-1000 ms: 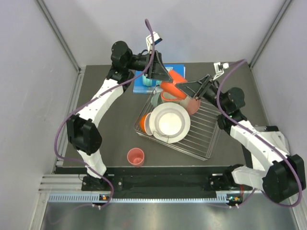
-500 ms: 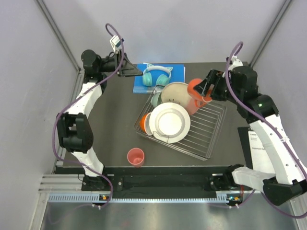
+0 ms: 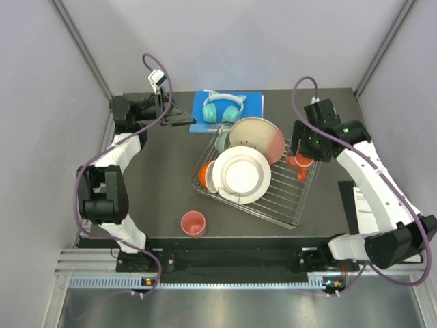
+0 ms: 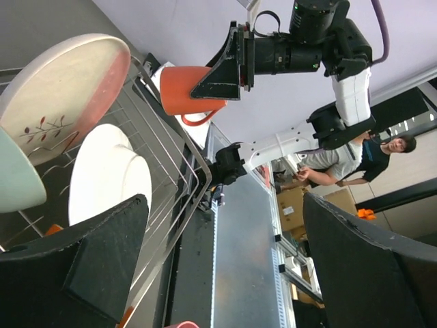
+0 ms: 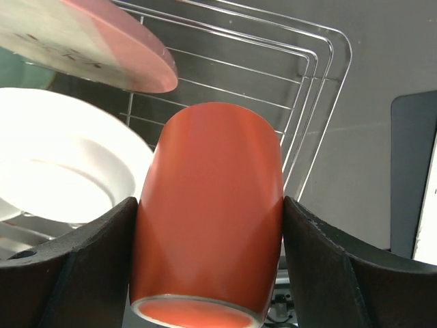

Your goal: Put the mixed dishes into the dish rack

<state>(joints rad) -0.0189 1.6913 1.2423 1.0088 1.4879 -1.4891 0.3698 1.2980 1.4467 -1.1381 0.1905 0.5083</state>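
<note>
My right gripper (image 3: 301, 162) is shut on the orange cup (image 5: 208, 212), holding it by its sides just above the right part of the dish rack (image 3: 287, 198). In the rack stand the large pink-and-cream plate (image 3: 256, 137), the white plates (image 3: 239, 174) and the mint green bowl (image 3: 222, 141). An orange piece (image 3: 203, 174) peeks out at the rack's left edge. The coral pink cup (image 3: 193, 223) stands on the table in front of the rack. My left gripper (image 3: 183, 117) is open and empty at the back left, beside the book.
Teal cat-ear headphones (image 3: 223, 108) lie on a blue book (image 3: 251, 102) behind the rack. A white paper (image 3: 358, 205) lies at the table's right edge. Grey walls close in the left, right and back.
My left gripper opened, let go of the orange cup and drew back to the left. My right arm carried the cup down over the rack's right side.
</note>
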